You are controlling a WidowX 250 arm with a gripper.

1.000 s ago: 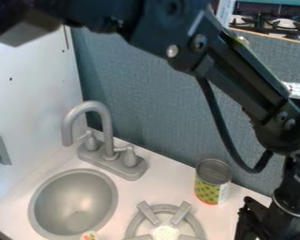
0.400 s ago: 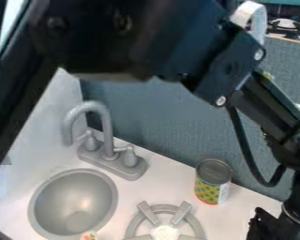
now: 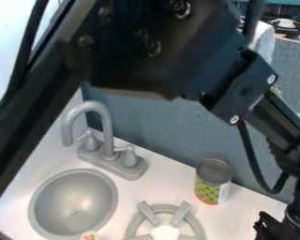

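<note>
The black gripper (image 3: 271, 229) is at the lower right corner, partly cut off by the view's edge, with its fingertips hidden. To its left stands an upright can (image 3: 212, 182) with a yellow-green patterned label, apart from the gripper. A grey stove burner (image 3: 140, 220) lies left of the gripper, below the can. At the bottom edge, a small object with orange and green on it (image 3: 88, 236) sits by the rim of the grey sink (image 3: 33, 206).
A grey faucet (image 3: 103, 136) rises behind the sink. The blue-grey back panel (image 3: 159, 126) runs behind the counter (image 3: 168, 171). Large black arm links cross the upper part, and a cable hangs down right of the can.
The arm has shifted to the right and its upper links now cover more of the left and top. The gripper has moved right and slightly down. The can and small object have stayed put.
</note>
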